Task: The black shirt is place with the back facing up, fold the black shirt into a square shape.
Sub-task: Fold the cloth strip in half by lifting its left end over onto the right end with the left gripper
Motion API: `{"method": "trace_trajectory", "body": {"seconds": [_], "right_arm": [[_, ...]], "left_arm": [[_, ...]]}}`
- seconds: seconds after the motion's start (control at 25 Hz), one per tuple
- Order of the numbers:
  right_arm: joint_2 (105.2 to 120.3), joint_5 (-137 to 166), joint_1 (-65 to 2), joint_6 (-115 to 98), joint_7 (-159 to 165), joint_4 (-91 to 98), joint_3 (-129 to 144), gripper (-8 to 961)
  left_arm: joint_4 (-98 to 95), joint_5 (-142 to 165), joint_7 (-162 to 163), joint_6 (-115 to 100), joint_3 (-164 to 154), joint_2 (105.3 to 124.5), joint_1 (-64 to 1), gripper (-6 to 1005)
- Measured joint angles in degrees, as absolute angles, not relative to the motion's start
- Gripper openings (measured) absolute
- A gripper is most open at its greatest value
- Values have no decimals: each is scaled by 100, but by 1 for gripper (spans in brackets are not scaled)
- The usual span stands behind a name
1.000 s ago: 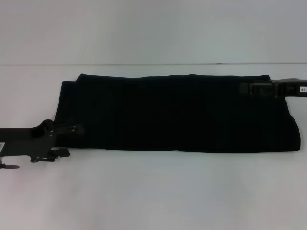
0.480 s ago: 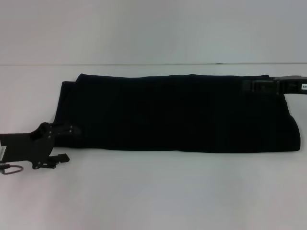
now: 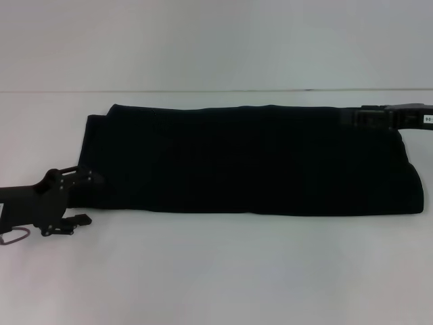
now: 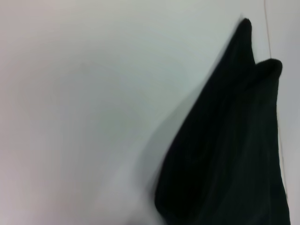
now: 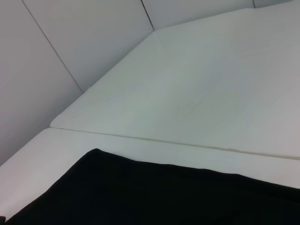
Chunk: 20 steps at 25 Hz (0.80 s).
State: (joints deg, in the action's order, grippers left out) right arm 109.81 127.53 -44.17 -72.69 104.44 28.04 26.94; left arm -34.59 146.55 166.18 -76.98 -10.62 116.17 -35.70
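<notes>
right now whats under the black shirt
The black shirt lies folded into a long band on the white table. Only table shows around it; anything beneath the cloth is covered and cannot be seen.

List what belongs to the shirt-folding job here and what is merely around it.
Job:
- black shirt, folded into a long band
- left end effector, at its near left corner
- right end effector, at its far right corner

Around:
- white table
- wall panels
</notes>
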Motion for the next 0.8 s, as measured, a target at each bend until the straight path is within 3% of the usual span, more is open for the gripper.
{"method": "trace_trajectory", "body": {"seconds": [0.8], "right_arm": [[10986, 12737, -4439, -7222, 10488, 2876, 2680, 744]], "left_arm": [[-3308, 14544, 16378, -6996, -1123, 11596, -3661, 879]]}}
